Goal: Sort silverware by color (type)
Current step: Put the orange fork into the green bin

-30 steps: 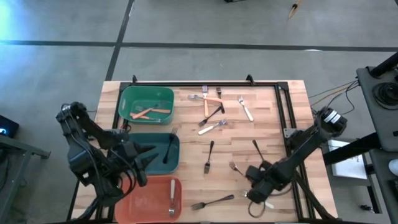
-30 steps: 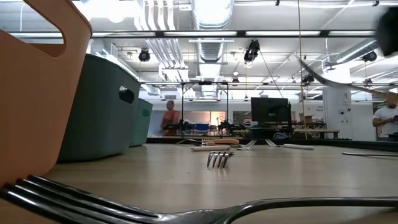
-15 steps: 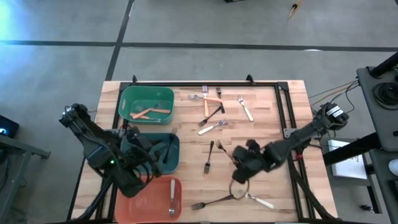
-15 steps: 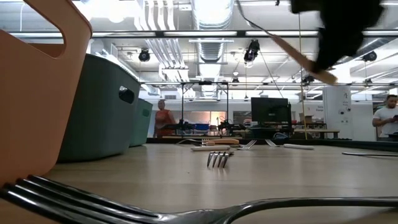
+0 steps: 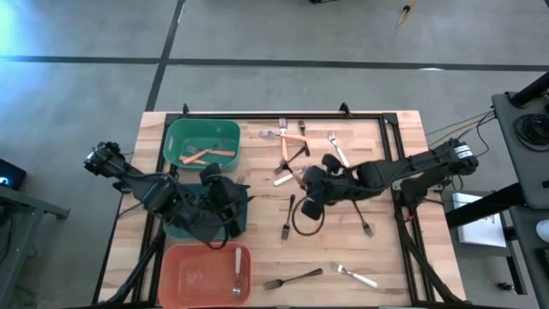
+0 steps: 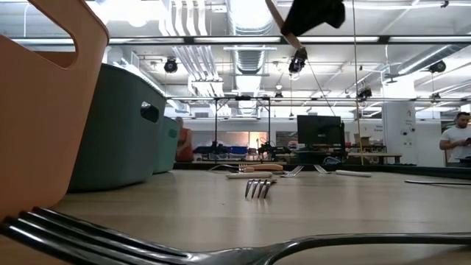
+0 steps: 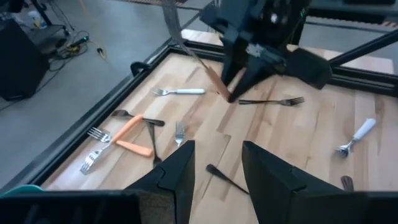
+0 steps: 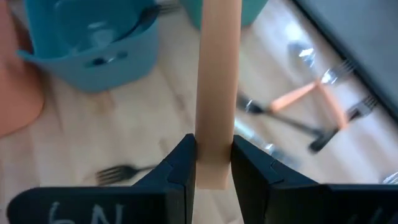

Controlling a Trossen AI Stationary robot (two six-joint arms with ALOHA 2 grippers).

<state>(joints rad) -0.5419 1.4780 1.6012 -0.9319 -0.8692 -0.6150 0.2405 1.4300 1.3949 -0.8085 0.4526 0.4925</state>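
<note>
Table (image 5: 360,257) carries three bins along its left edge: green bin (image 5: 202,127) with orange forks (image 5: 206,154) inside, teal bin (image 5: 238,225) with a black fork, salmon bin (image 5: 197,270) with a white-handled fork (image 5: 238,273). Loose forks are scattered mid-table: an orange, black and white cluster (image 5: 290,148) near the far edge, a white fork (image 5: 339,150) beside it, black forks (image 5: 287,216) in the middle, one black (image 5: 293,278) and one white (image 5: 356,275) near the front edge. Left gripper (image 5: 225,199) hangs over the teal bin, jaws parted with nothing between them in its wrist view (image 7: 214,180). Right gripper (image 5: 309,196) is up over mid-table, well clear of the surface in the low view (image 6: 313,13), jaws pinched narrow on an orange-handled fork (image 8: 216,87), the handle running straight up between the fingers (image 8: 180,168). Step in hand, as I read it: carrying that orange fork to its bin. Next move calls for crossing the table to the green bin at the far left, passing the fork to the left arm moving in next door, then releasing low enough that the fork lands with the other orange ones. Risk: slim handle, could twist in the pinch on the way.
</note>
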